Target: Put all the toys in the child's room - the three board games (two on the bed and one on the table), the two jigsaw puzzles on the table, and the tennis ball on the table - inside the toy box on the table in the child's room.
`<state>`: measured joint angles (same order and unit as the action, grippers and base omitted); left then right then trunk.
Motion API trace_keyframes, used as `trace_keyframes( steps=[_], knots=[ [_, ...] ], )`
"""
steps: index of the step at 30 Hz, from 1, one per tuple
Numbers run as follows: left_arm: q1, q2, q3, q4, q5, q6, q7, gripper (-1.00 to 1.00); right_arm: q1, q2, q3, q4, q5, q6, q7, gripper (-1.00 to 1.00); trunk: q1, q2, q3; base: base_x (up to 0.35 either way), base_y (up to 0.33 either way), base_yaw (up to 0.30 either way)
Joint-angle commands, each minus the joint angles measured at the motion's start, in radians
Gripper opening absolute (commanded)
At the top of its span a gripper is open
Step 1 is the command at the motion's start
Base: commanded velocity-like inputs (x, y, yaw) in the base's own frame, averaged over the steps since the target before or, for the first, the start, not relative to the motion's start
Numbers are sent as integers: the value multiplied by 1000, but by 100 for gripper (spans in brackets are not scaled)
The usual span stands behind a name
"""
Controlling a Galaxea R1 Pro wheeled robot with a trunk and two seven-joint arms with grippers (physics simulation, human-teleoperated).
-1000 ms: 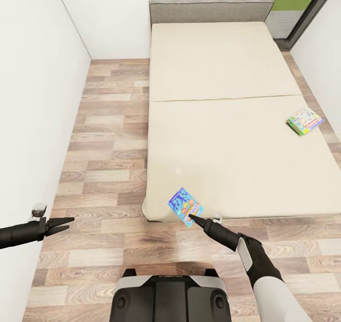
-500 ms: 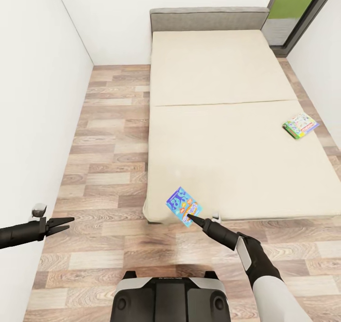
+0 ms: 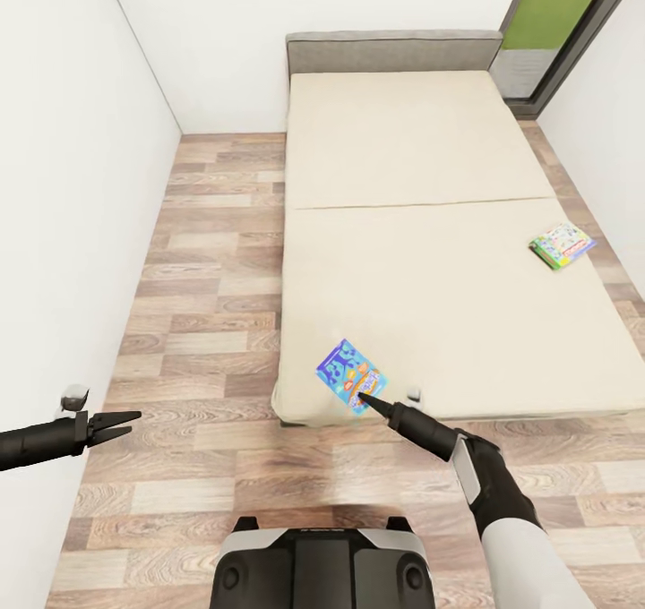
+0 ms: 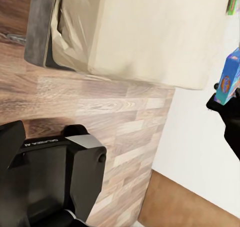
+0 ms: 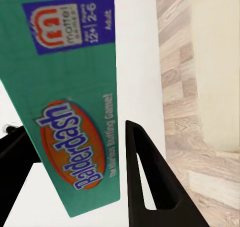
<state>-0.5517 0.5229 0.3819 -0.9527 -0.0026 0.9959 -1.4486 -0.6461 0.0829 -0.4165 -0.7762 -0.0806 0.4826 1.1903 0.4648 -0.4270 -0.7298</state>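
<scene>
The right gripper [image 3: 365,400] is closed on the blue board game [image 3: 351,377], a thin flat cardboard box with a glossy blue cover and an orange oval, held tilted just above the near corner of the bed [image 3: 430,143]. In the right wrist view the box's edge [image 5: 70,102] is teal-green and reads "Balderdash" in blue on an orange oval, with "The Hilarious Bluffing Game!" beside it and a red Mattel Games badge marked "12+ | 2-6" on a blue patch; 1 black finger [image 5: 145,182] sits on either side of that edge.

The bed has a smooth beige mattress in 2 sections and a grey fabric headboard. Near its right edge lies the 2nd board game [image 3: 562,245], a flat green-edged box with a white busy cover.

The left gripper [image 3: 116,424] hangs over the wood-plank floor [image 3: 215,260] beside a plain white wall [image 3: 63,188], its slim black jaws spread open and holding nothing.
</scene>
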Motion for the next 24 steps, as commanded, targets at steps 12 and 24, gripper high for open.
trace_keyframes(
  steps=[12, 24],
  knots=[
    [0, 0, -1, 0, -3, 10, -3, 100, 36, 2, -2, -77, 1, 5, 61, -100, -15, 27, 31, 0, 0, 74],
    [-1, 1, -2, 0, -3, 10, -3, 100, 37, 3, -2, -80, 1, -1, 63, -100, -15, 27, 51, 0, 0, 89]
  ],
)
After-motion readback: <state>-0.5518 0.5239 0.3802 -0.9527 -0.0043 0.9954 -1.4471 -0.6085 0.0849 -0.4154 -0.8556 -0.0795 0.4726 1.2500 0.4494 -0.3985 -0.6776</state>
